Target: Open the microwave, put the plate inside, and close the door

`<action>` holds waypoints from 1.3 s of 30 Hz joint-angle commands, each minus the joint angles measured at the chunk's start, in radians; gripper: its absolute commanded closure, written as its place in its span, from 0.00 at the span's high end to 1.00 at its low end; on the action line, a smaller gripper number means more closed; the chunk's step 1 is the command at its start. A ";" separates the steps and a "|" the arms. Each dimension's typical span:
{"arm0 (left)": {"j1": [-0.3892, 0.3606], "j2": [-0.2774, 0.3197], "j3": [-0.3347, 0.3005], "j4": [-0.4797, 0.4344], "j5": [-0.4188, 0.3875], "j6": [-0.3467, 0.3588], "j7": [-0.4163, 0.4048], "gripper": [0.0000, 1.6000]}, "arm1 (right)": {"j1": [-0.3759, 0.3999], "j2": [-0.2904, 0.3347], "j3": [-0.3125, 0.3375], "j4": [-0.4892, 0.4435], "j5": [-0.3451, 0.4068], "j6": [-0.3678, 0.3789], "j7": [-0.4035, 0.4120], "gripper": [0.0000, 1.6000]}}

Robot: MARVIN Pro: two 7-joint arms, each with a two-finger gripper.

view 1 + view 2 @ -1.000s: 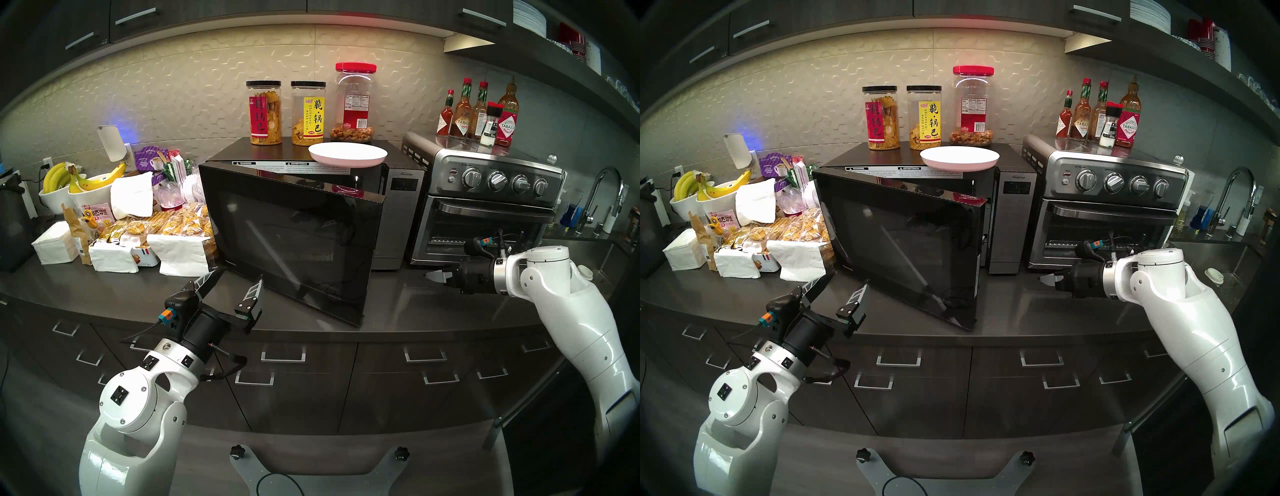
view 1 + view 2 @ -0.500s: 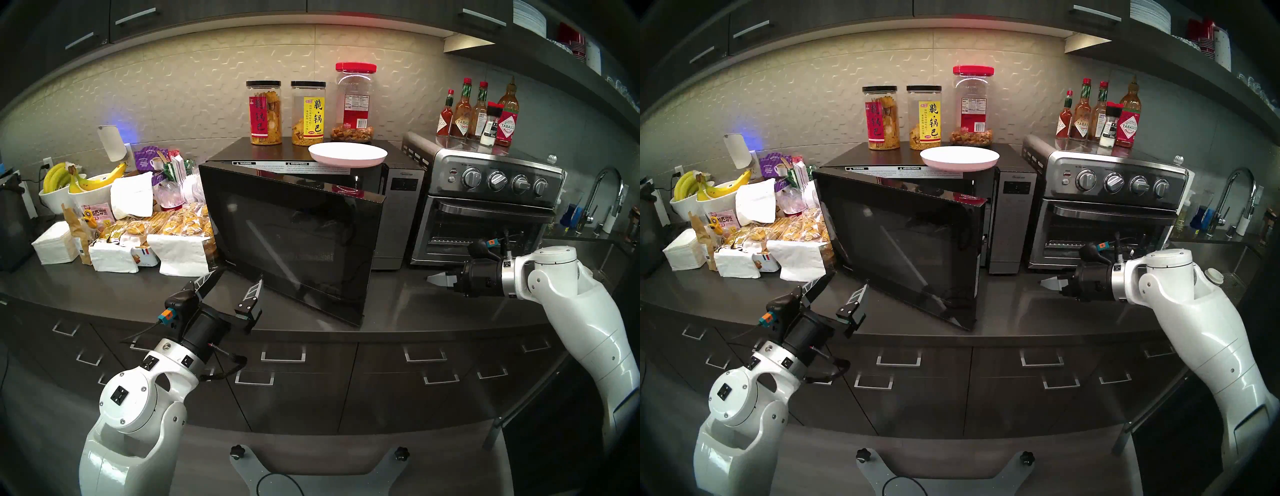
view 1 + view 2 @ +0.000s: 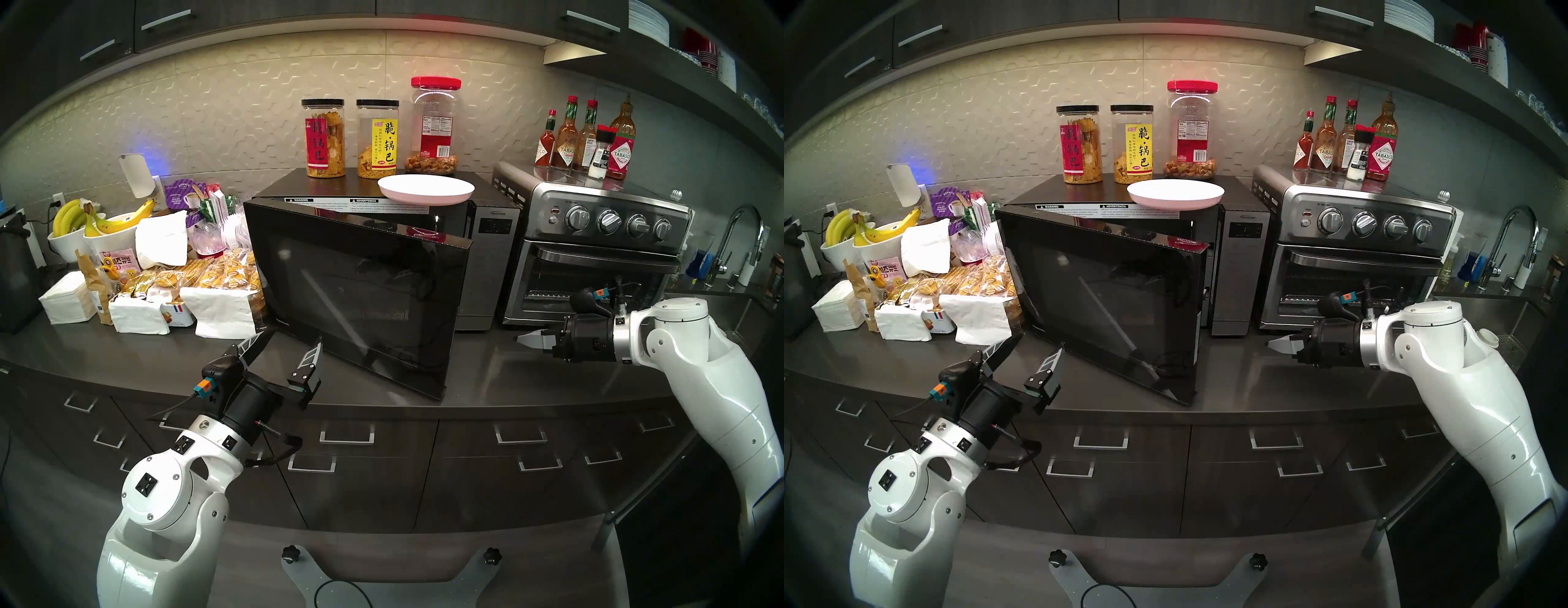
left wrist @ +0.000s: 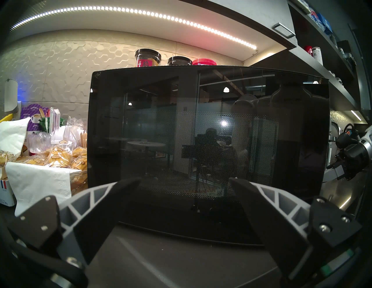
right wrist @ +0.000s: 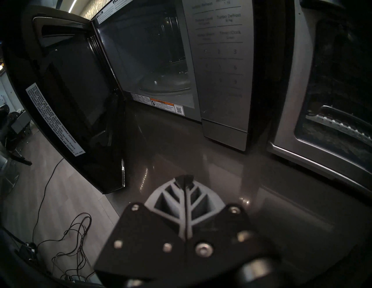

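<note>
The microwave (image 3: pixel 488 237) stands at frame centre on the table (image 3: pixel 509 373). Its door (image 3: pixel 360 297) is swung partly open, hinged at the left, with the free edge toward the lower centre of the head view. The plate (image 3: pixel 425 190) rests on top of the microwave, at its front right, just in front of three jars (image 3: pixel 433 127).

The left tool (image 3: pixel 288 346) is at lower left of the head view, fingers spread wide apart and holding nothing, just in front of the door's outer glass; contact cannot be confirmed. In the left wrist view the door (image 4: pixel 209 140) fills the centre, behind both fingers (image 4: pixel 112 201).

The right tool (image 3: pixel 524 339) is at centre right, above the table in front of the toaster oven (image 3: pixel 594 254), well apart from the door edge. Its fingers (image 5: pixel 186 193) are pressed together, gripping nothing. The right wrist view shows the cavity with a glass turntable (image 5: pixel 165 84) in the upper centre.
</note>
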State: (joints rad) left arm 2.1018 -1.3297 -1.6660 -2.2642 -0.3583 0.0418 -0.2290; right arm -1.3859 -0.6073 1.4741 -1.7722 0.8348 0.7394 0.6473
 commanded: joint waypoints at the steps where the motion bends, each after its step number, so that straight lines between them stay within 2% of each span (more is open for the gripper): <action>1: 0.000 0.001 0.002 -0.020 0.001 -0.001 -0.002 1.00 | 0.022 -0.018 -0.011 -0.039 -0.002 0.014 -0.022 0.00; 16: 0.000 0.001 0.002 -0.020 0.001 -0.001 -0.002 1.00 | 0.081 -0.058 -0.077 -0.084 -0.020 0.050 -0.056 0.00; 39: 0.000 0.001 0.002 -0.020 0.001 -0.001 -0.002 1.00 | 0.138 -0.088 -0.096 -0.124 -0.015 0.095 -0.049 0.00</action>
State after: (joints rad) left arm 2.1018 -1.3300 -1.6662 -2.2642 -0.3584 0.0419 -0.2290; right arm -1.2898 -0.6847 1.3726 -1.8728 0.8130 0.8322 0.5930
